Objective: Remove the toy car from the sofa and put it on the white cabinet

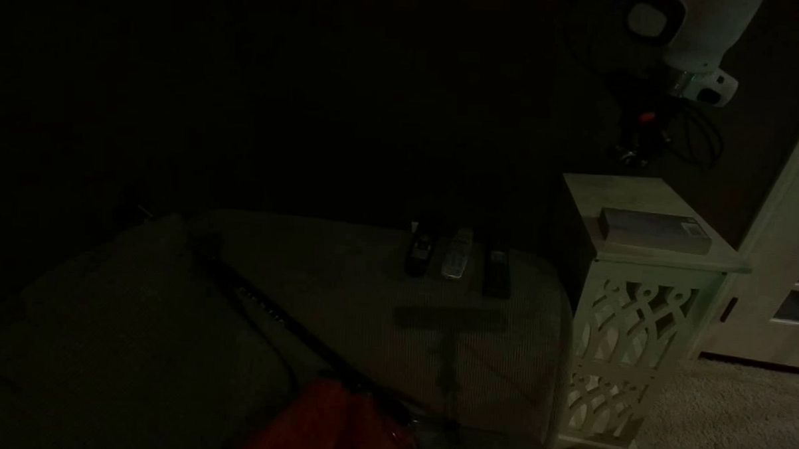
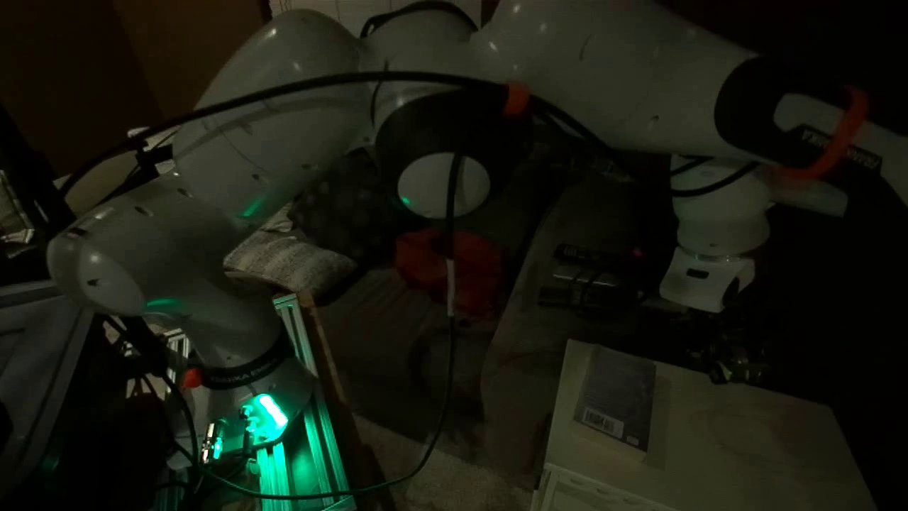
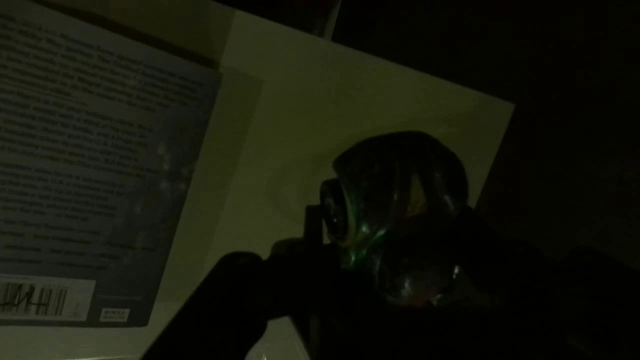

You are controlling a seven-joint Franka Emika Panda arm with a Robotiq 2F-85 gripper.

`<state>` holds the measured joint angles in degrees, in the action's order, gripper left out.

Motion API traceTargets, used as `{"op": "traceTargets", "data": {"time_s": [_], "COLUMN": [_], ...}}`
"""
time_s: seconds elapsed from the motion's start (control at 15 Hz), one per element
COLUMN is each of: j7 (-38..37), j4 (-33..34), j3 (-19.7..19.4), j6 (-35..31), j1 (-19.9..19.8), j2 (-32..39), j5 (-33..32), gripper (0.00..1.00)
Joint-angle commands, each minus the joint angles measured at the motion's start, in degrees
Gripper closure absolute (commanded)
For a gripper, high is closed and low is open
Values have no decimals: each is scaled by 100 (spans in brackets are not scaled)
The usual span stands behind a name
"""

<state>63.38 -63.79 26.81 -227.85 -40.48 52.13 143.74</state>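
The toy car, dark and glossy with a black wheel and green glints, is between the fingers of my gripper in the wrist view. The fingers appear shut on its sides; the right finger is nearly lost in the dark. The white cabinet lies beneath it in the wrist view. In both exterior views my gripper is over the back part of the cabinet top, and the car looks raised above it. The exact gap cannot be told. The grey-olive sofa stands beside the cabinet.
A book lies on the cabinet top, beside the car. Several remotes lie on the sofa, with a long black rod and an orange-red thing. A white door stands behind the cabinet. The room is very dark.
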Motion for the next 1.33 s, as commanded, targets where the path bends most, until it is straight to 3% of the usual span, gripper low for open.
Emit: {"op": "traceTargets", "data": {"time_s": [0.0, 0.07, 0.2, 0.6, 1.07, 1.27], "j7": [0, -73, -445, -1254, -563, -587], "j4": [59, -168, 113, 645, 1535, 1950], "j3": [14, -114, -400, -970, -218, -152], "j6": [-17, 182, 555, 340, -1305, -1633], "j1": [-7, 76, 287, 675, 343, 393], "j2": [32, -110, 49, 591, 1373, 1633], "j5": [1, 4, -115, -168, 75, 82], "gripper": [35, 60, 60, 60, 60, 60]}}
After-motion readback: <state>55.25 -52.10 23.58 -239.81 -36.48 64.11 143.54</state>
